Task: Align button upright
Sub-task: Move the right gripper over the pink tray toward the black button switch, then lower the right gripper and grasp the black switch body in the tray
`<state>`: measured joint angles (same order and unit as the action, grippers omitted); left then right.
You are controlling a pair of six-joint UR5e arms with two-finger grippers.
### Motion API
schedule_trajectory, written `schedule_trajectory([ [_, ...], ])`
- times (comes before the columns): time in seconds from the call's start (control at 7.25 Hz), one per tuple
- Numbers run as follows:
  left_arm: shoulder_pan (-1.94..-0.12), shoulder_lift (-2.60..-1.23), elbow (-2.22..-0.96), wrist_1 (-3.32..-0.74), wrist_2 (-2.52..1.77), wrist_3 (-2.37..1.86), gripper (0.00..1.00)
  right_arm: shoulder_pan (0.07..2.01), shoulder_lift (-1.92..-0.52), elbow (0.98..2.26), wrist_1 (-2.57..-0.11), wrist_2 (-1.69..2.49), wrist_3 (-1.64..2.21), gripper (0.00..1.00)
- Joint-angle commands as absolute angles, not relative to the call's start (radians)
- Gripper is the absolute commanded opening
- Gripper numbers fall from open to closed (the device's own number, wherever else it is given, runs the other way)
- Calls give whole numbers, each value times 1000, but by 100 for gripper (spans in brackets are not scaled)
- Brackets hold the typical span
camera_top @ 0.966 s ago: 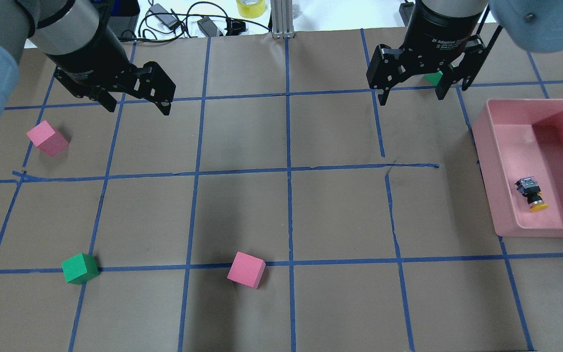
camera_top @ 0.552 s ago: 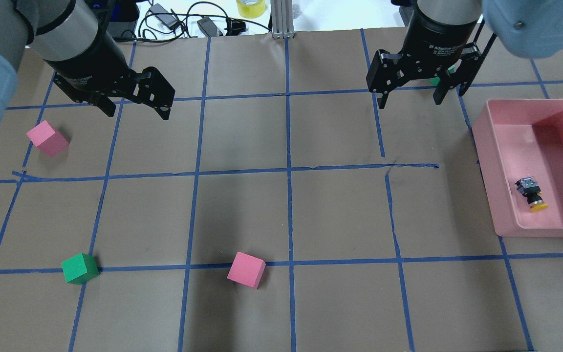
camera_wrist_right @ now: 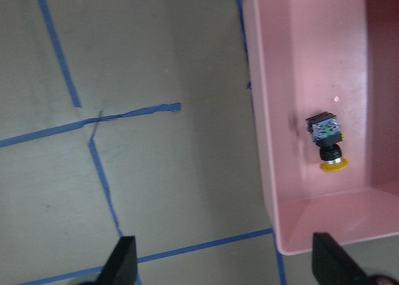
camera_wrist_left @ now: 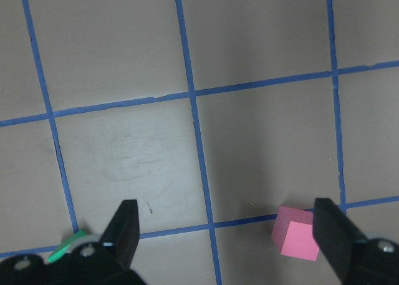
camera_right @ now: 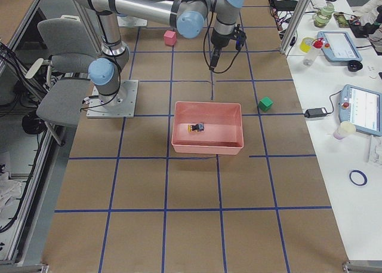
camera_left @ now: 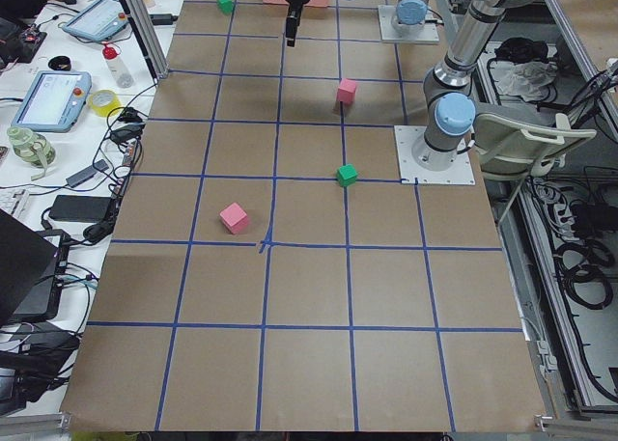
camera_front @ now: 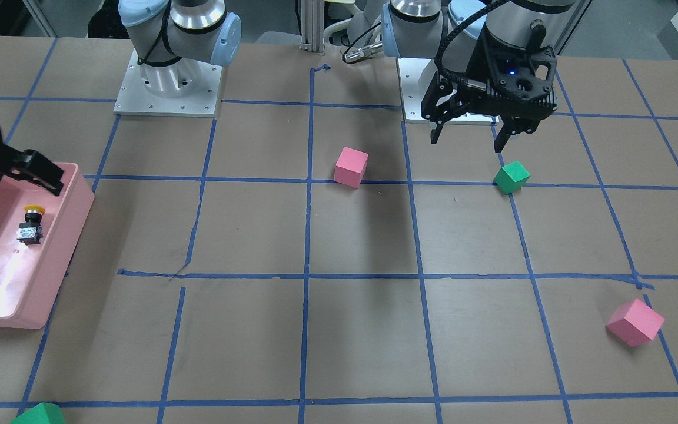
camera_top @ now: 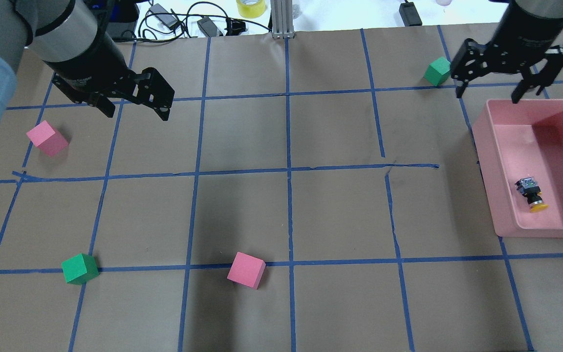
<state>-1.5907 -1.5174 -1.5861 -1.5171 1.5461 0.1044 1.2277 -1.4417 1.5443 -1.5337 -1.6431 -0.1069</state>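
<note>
The button (camera_top: 531, 194) lies on its side inside the pink bin (camera_top: 487, 166), its yellow cap toward the robot and its grey base away. It also shows in the front view (camera_front: 30, 227) and the right wrist view (camera_wrist_right: 327, 141). My right gripper (camera_top: 487, 95) is open and empty, high over the bin's far left corner, apart from the button. My left gripper (camera_top: 137, 112) is open and empty over the far left of the table; in the front view (camera_front: 467, 143) it hangs beside a green cube.
On the taped brown table lie a pink cube (camera_top: 47, 138) at the left, a green cube (camera_top: 80, 268) front left, a pink cube (camera_top: 246, 270) front centre and a green cube (camera_top: 437, 71) far right beside my right gripper. Cables lie beyond the far edge.
My right gripper has moved right to the bin's far end, uncovering the green cube it hid. The left gripper has barely shifted. The button has not moved.
</note>
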Motion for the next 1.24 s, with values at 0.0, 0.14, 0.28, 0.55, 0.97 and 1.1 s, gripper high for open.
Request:
schedule_trajectory([
  [0.0,-1591,-1516,-1586,-1517,1546,104,100,1083,-1428,1661,-1692,-1700,-255,100],
  [0.14,-1591,-1516,-1586,-1517,1546,104,100,1037,-1424,1752,-1820,-1703,-359,100],
  [0.28,-1591,-1516,-1586,-1517,1546,104,100,970,-1417,1855,-1951,-1695,-417,100],
  [0.55,-1591,-1516,-1586,-1517,1546,104,100,925,-1352,2000,-2226,-1683,-510,100],
  [0.97,-1591,-1516,-1586,-1517,1546,104,100,925,-1316,2000,-2244,-1609,-573,100],
  [1.1,-1591,-1516,-1586,-1517,1546,104,100,925,-1306,2000,-2250,-1606,-581,100],
])
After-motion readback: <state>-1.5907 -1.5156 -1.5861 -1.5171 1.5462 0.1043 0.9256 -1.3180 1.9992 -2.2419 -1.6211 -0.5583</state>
